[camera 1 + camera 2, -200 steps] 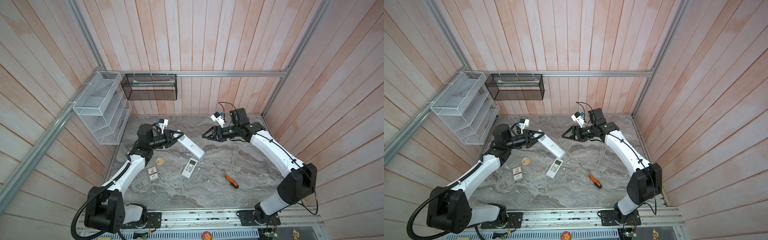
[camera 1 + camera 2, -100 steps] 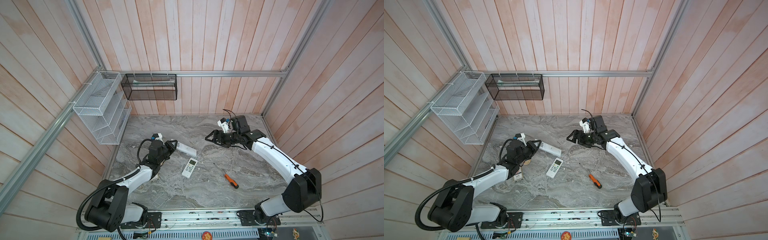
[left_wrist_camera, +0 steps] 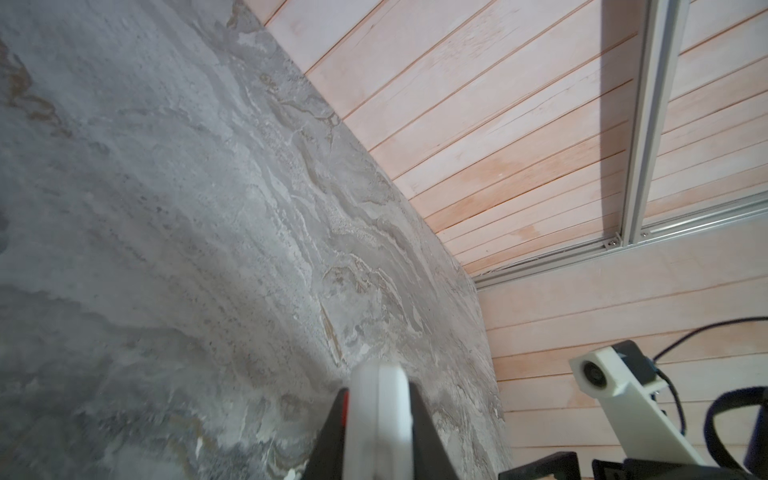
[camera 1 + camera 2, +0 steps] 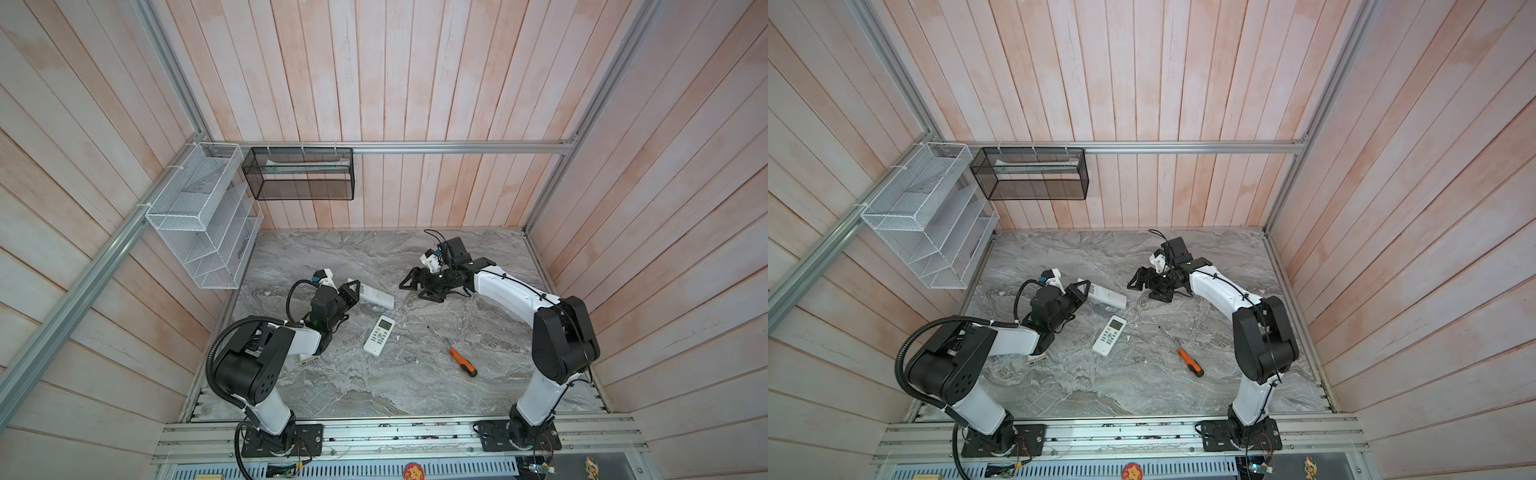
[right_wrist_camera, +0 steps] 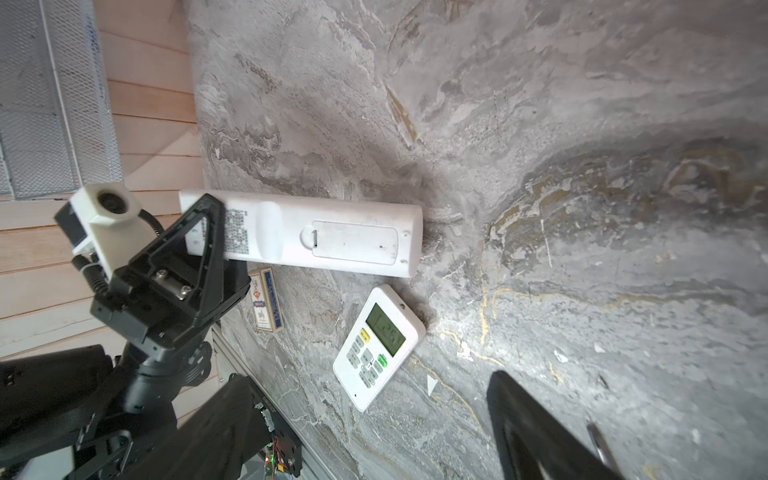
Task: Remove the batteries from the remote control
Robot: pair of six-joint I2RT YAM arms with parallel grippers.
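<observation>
Batteries: none showed; judged to sit inside the long white remote [image 5: 299, 232], behind its battery cover [image 5: 353, 245], which was shut and turned toward the right fingers [image 4: 409, 282].
Hold: one end was clamped in the left fingers [image 5: 205, 237]; the far end lay low by the tabletop [image 5: 582, 166], touching or not I could not tell.
Free side: the right fingers were spread wide, empty, near the cover end.
Risk: a push on the cover could lever the remote out of its end-only grip; freed batteries could roll toward the small display remote [image 5: 378, 345] or the screwdriver [image 4: 462, 362].
</observation>
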